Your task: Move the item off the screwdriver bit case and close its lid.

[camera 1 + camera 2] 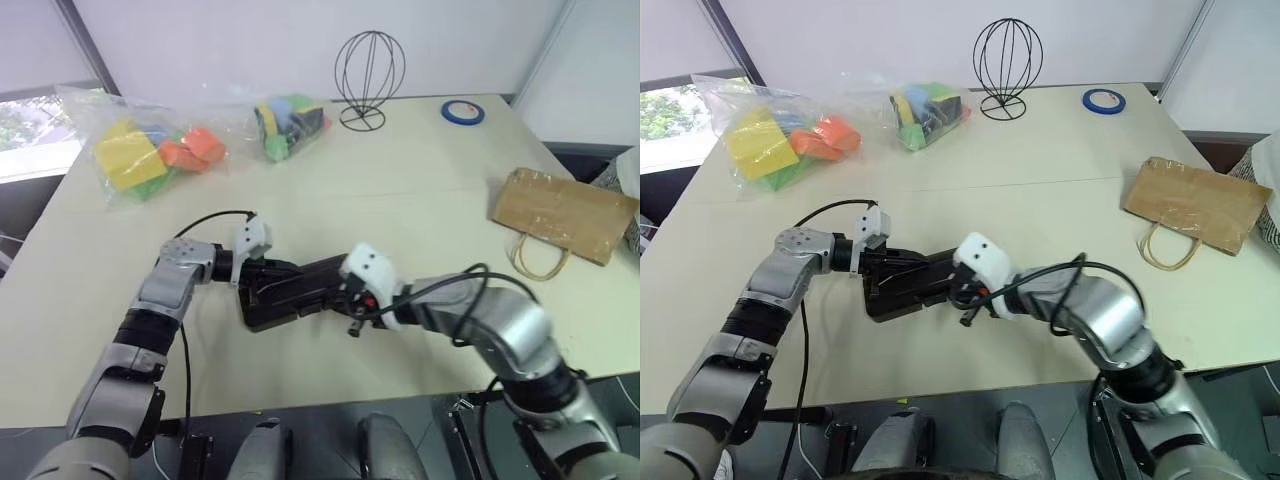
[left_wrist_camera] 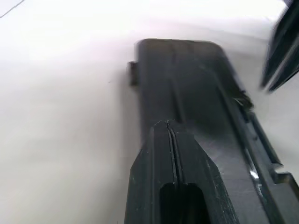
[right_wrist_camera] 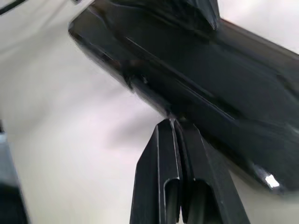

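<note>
Both hands, left hand [image 1: 262,268] and right hand [image 1: 352,322], fingers pressed together, flank the screwdriver bit case [image 1: 290,292] lying left-to-right between them.

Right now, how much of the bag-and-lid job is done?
Bag is off the case, lying by the table's right edge. In hand: both pincers, left and right, shut at the case's ends. The lid looks down, but whether it is latched I cannot tell; confirming that is left.

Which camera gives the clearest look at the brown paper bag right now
The right eye view: the brown paper bag lies whole and flat with its cord handles. The left eye view shows it too, nearer the picture's edge.
</note>
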Motion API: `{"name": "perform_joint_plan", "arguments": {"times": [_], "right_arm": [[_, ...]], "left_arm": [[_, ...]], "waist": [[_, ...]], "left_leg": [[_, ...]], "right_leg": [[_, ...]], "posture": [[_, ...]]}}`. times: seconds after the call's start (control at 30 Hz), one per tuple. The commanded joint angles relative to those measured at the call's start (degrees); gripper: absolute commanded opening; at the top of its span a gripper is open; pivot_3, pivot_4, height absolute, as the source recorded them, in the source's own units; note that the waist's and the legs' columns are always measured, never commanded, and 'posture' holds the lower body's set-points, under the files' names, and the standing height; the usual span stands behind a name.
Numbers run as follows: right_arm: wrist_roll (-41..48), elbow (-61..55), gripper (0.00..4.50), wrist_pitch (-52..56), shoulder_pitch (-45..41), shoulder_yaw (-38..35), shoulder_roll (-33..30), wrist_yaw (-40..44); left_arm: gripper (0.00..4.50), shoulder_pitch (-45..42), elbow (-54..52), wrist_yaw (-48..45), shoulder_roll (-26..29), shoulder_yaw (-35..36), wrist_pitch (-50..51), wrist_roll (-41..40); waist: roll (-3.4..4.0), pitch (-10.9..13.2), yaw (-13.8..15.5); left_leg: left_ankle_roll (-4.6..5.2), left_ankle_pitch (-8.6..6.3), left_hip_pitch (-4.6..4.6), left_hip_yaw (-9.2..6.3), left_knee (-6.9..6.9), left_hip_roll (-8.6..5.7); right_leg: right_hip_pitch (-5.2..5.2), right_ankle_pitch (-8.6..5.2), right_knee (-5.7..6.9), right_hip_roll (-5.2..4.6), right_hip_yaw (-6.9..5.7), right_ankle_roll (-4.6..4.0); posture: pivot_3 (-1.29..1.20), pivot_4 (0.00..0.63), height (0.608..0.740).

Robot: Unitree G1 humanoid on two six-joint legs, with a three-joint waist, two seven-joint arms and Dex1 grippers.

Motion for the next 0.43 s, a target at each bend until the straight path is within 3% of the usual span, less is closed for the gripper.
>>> {"name": "perform_joint_plan", "arguments": {"times": [0.03, 0.43], "right_arm": [[2.99, -3.56, 0.05, 0.31, -0.66, -5.72, -2.56, 1.63], [6.68, -3.80, 0.05, -1.82, 0.87, -19.73, -13.48, 3.99]], "left_arm": [[0.00, 0.65, -9.00, 3.12, 1.77, 4.59, 5.81, -4.40], [0.00, 14.63, -38.81, 19.50, 7.57, 22.58, 27.29, -18.93]], "waist": [[-0.01, 0.02, -0.22], [-0.07, 0.16, 0.24]], "left_leg": [[0.00, 0.00, -0.02, 0.01, -0.07, 0.00], [0.00, 0.00, -0.06, 0.08, -0.23, 0.04]], "right_leg": [[-0.07, 0.00, -0.01, 0.00, 0.00, 0.00], [-0.10, 0.00, -0.20, -0.07, 0.03, 0.00]], "posture": [[0.00, 0.150, 0.740], [0.00, 0.150, 0.740]]}}
